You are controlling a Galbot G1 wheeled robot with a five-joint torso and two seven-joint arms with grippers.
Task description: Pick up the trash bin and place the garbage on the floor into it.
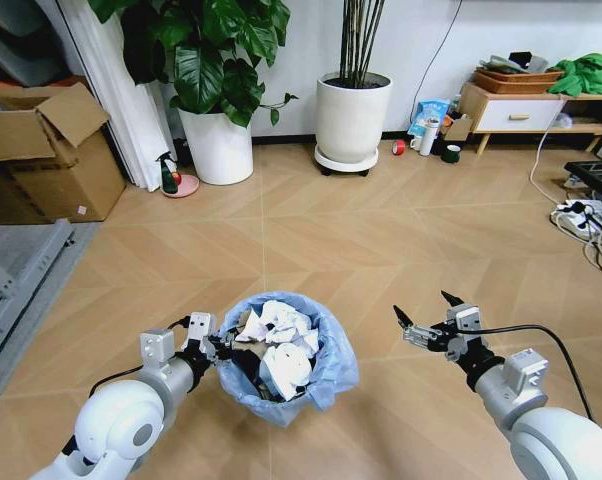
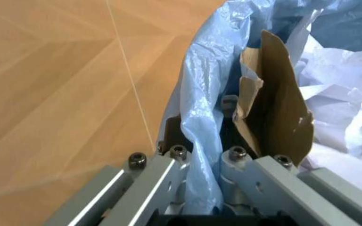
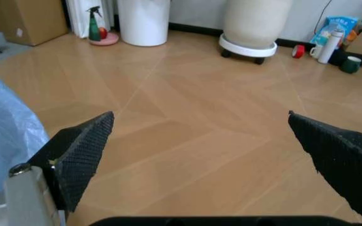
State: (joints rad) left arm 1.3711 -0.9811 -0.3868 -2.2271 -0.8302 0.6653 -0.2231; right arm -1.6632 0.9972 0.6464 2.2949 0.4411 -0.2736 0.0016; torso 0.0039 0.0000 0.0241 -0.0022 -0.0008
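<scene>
The trash bin (image 1: 326, 375), lined with a crinkled light-blue bag, sits low in the head view between my two arms. Crumpled white and brown paper garbage (image 1: 281, 345) fills it. My left gripper (image 1: 221, 347) is shut on the bin's left rim; in the left wrist view its fingers (image 2: 234, 162) pinch the bag and rim (image 2: 197, 132), with brown paper (image 2: 275, 113) just inside. My right gripper (image 1: 426, 318) hangs open to the right of the bin with nothing between its fingers; its dark pads (image 3: 80, 155) frame bare floor, and the bag's edge (image 3: 5, 136) shows beside them.
Two large white plant pots (image 1: 219, 145) (image 1: 352, 120) stand at the back wall. A cardboard box (image 1: 41, 150) sits at the far left, a low wooden cabinet (image 1: 511, 110) with bottles and a mug (image 1: 451, 153) at the back right, and cables with a power strip (image 1: 581, 215) at the right. Wooden floor lies between.
</scene>
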